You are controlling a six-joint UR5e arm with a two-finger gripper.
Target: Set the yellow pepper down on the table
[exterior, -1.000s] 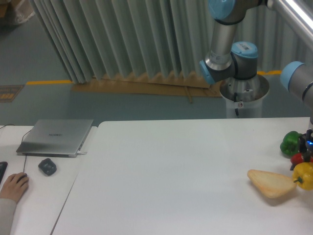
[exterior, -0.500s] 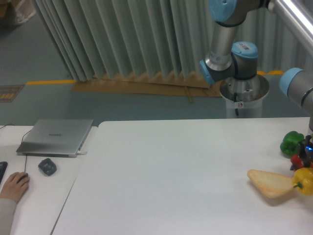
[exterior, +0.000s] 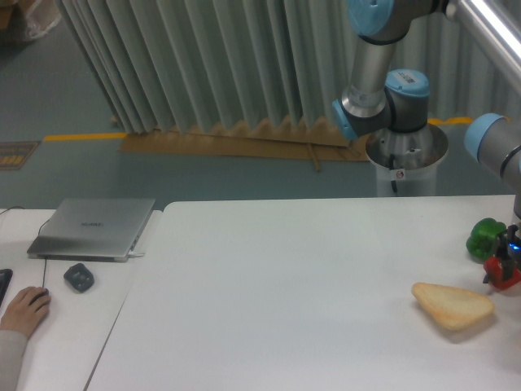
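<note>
Camera | gripper (exterior: 514,254) at right edge, jaw state cannot be told | red pepper (exterior: 505,273) just below | green pepper (exterior: 485,237) left

**Room and furnishings**

Pleated grey-green curtain (exterior: 203,65) across the back. Grey-teal floor (exterior: 73,175) with a yellow line (exterior: 81,137); brown cardboard strip (exterior: 236,145) along the curtain's foot. Small white desk (exterior: 57,326) at left, bearing a closed silver laptop (exterior: 92,228) and a dark mouse (exterior: 79,277). Soft, even light.
</note>
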